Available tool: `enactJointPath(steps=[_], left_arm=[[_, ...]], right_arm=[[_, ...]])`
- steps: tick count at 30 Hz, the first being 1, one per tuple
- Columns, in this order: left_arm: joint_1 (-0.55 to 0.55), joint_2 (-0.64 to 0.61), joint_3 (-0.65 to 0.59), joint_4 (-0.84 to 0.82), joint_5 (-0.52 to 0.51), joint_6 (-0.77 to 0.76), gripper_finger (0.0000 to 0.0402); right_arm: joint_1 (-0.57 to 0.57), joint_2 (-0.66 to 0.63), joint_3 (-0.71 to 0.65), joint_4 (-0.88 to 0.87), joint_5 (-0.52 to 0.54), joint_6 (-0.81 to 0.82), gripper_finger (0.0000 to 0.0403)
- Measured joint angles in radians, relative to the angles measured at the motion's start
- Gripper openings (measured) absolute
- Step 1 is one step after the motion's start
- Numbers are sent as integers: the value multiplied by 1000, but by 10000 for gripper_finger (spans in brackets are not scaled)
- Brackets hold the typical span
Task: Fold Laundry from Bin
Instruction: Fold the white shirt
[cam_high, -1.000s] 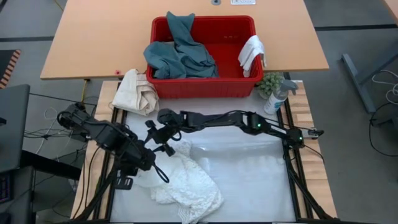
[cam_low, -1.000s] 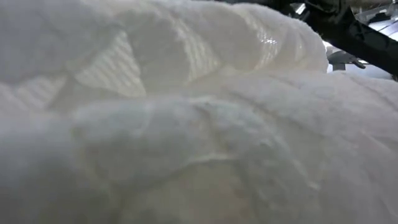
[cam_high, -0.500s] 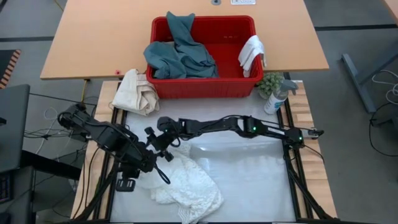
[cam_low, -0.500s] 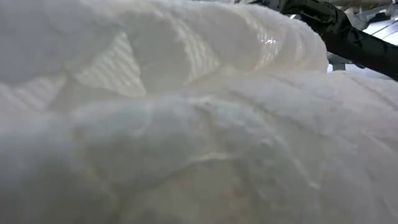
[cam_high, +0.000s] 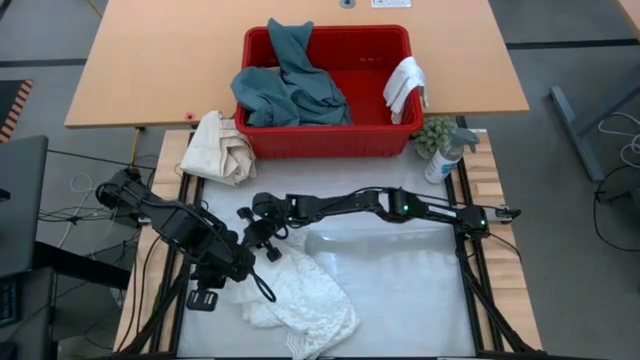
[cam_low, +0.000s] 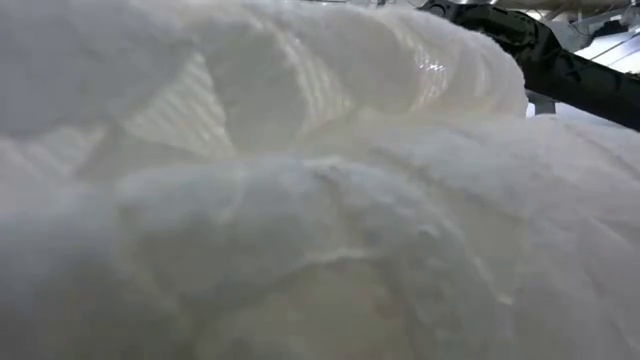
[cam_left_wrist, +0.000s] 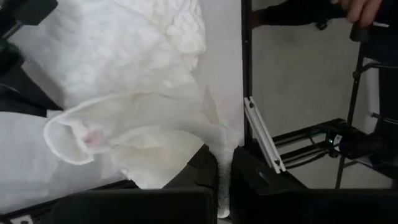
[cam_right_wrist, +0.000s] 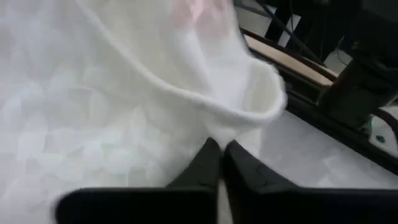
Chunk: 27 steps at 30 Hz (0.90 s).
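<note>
Here the white towel (cam_high: 300, 300) hides both tool tips (left (cam_left_wrist: 222, 180), right (cam_right_wrist: 219, 163)), each pinching its edge.

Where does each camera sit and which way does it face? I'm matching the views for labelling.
High: above, facing straight down on bin, towel and both arms.
Low: at table height, filled by towel; a dark arm at top right.
Left wrist: behind left gripper, shut on a towel fold.
Right wrist: behind right gripper, shut at the towel's edge.
All four views share the towel.
</note>
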Motion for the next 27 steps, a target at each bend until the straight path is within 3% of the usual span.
enactJointPath(steps=[4,11,17,23,27], left_arm=[[0,-1,0,-10,-38,17,0],[5,-40,0,-39,-232,103,0],[46,-105,0,-40,-470,142,0],[116,-203,0,-29,-798,157,0],[197,-264,0,63,-963,238,0]], right_arm=[[-24,-31,10,-92,17,98,18],[-77,-202,11,-377,167,-22,18],[-143,-380,10,-662,334,-152,18],[-195,-558,11,-829,511,-119,18],[-204,-663,10,-902,632,-76,18]])
